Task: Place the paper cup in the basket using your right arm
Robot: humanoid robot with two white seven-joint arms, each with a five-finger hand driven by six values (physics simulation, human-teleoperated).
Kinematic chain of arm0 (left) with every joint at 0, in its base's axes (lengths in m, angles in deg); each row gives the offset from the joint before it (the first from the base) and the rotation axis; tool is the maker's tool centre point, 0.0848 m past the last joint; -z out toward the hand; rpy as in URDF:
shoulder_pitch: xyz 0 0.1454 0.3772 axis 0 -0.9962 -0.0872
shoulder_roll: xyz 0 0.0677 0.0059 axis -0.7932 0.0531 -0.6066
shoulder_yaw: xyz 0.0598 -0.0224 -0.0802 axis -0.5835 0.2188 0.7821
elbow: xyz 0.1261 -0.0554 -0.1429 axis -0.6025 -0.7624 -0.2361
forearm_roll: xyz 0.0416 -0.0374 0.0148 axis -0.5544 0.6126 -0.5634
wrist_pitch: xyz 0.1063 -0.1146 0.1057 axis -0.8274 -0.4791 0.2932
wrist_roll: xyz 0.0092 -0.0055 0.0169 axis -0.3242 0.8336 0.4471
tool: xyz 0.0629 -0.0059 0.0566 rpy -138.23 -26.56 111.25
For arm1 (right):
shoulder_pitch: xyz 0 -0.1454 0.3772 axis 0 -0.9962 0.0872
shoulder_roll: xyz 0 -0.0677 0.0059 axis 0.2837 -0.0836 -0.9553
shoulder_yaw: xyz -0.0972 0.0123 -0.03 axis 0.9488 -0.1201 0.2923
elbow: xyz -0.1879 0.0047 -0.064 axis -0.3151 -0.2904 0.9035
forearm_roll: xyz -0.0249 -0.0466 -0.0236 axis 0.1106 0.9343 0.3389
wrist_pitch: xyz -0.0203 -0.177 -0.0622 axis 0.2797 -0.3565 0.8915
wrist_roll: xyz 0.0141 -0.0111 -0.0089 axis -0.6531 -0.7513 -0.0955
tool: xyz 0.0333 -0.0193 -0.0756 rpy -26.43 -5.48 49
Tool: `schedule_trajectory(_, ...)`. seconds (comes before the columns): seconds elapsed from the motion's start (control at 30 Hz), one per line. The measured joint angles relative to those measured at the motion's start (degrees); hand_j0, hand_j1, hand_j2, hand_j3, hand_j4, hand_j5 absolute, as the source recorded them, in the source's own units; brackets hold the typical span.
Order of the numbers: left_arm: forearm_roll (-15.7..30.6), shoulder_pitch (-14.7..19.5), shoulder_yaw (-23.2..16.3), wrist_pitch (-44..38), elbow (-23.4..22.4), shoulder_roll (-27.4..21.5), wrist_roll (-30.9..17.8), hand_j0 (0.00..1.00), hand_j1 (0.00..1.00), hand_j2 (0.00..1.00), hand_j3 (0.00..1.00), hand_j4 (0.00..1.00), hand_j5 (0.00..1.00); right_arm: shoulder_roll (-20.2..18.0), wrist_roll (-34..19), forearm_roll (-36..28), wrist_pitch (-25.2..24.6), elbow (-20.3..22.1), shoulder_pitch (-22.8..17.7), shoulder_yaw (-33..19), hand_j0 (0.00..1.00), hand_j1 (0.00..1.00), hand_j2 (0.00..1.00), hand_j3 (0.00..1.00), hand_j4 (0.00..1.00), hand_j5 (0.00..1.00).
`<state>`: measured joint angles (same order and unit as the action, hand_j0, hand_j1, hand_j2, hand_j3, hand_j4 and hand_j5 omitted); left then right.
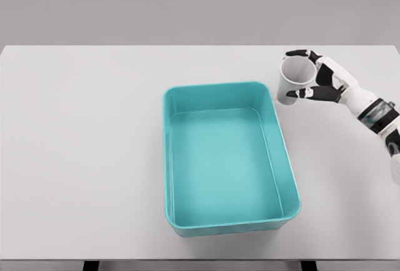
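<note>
One paper cup (294, 79), white, upright, at two o'clock on the white worktop (81, 146), gripped by the right robot hand (314, 78), fingers wrapped round its wall. One teal basket (288, 177), rectangular, centre, just beside the cup, at its eight o'clock.

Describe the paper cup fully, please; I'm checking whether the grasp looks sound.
The paper cup is plain white, tapered, its open mouth tipped toward the camera, empty as far as shown. It sits beyond the teal basket's far right corner, outside it. The right hand wraps its right side, fingers curled above and below.
</note>
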<state>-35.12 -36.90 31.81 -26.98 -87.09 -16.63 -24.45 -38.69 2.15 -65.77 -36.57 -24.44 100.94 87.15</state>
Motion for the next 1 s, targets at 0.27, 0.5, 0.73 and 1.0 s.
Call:
schedule_trajectory(0.27,0.0,0.0,0.0,0.0,0.0,0.0,0.0,1.00,1.00,1.00,1.00,1.00,1.00,-2.4,0.0,0.0,-3.2,6.3,-0.9,-2.1,0.62,0.62,0.62,0.62,0.62,0.62)
schedule_trajectory(0.5,0.0,0.0,0.0,0.0,0.0,0.0,0.0,1.00,1.00,1.00,1.00,1.00,1.00,-3.0,0.0,-0.1,-5.0,10.2,-0.9,-3.0,0.63,0.63,0.63,0.63,0.63,0.63)
schedule_trajectory(0.73,0.0,0.0,0.0,0.0,0.0,0.0,0.0,1.00,1.00,1.00,1.00,1.00,1.00,-3.1,0.0,-0.1,-9.0,16.4,-1.8,-5.4,0.63,0.63,0.63,0.63,0.63,0.63)
schedule_trajectory(1.0,0.0,0.0,0.0,0.0,0.0,0.0,0.0,1.00,1.00,1.00,1.00,1.00,1.00,-2.8,0.0,0.0,-11.4,21.3,-2.5,-6.4,0.63,0.63,0.63,0.63,0.63,0.63)
